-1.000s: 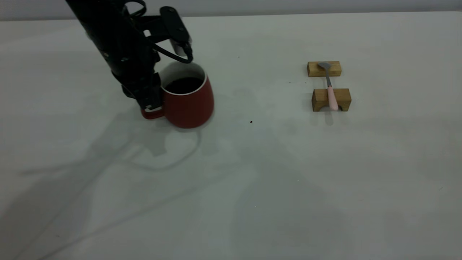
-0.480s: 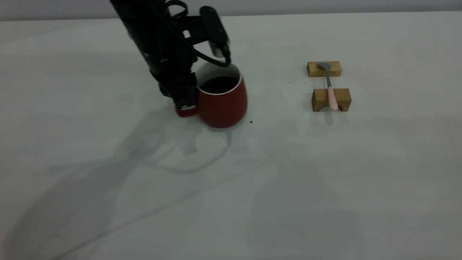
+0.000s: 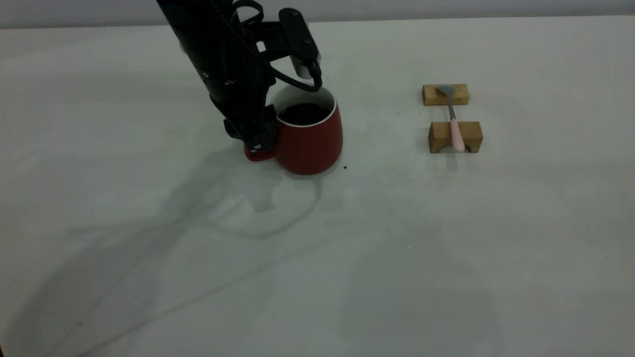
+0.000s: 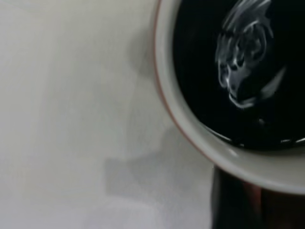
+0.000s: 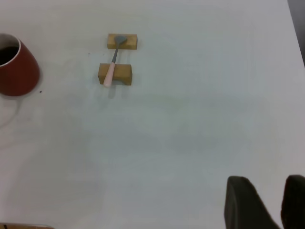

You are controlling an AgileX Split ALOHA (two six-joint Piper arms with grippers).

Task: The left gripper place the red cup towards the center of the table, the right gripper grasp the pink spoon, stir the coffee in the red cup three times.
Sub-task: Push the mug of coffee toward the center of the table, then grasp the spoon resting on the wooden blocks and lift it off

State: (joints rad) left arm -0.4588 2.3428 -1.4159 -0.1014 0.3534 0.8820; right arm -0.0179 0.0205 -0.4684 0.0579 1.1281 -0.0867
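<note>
The red cup (image 3: 310, 144) stands on the table (image 3: 397, 238) near its middle, with dark coffee (image 3: 303, 113) inside. My left gripper (image 3: 258, 141) reaches down on the cup's left side and is opening to let go of the loop handle. In the left wrist view the white rim (image 4: 190, 129) and coffee (image 4: 228, 71) fill the right part of the frame. The pink spoon (image 3: 454, 124) lies across two tan wooden blocks to the right, bowl on the far one. My right gripper (image 5: 271, 200) hovers well away from the spoon (image 5: 112, 69), open and holding nothing.
The far wooden block (image 3: 445, 94) and the near notched block (image 3: 455, 136) carry the spoon. A small dark speck (image 3: 345, 167) lies just right of the cup. The left arm's cable loops above the cup's rim.
The left arm has carried the cup to the right, toward the table's middle; most of that shift came early, with only a slight move since. The spoon has stayed put.
</note>
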